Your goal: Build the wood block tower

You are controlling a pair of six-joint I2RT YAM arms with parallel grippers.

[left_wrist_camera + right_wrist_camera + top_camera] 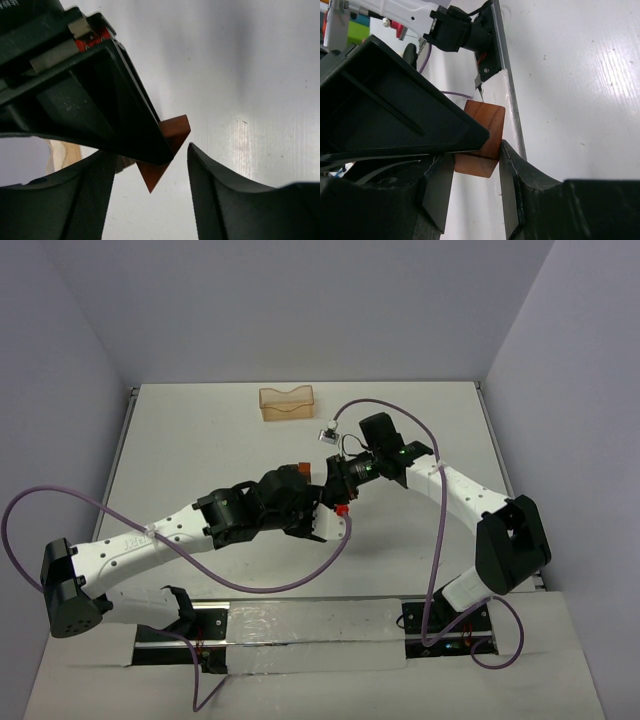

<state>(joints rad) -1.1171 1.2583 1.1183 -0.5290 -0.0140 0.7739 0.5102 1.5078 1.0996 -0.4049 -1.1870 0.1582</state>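
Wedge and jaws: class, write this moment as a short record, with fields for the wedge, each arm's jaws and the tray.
wedge: reddish-brown, triangular, between both pairs of jaws
right jaws: shut on wedge, one finger against each side
left jaws: open, a gap beside wedge
tray: pale orange, at far edge of table, apart from both arms

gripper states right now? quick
Left gripper: open, holding nothing.
Right gripper: shut on the wedge.
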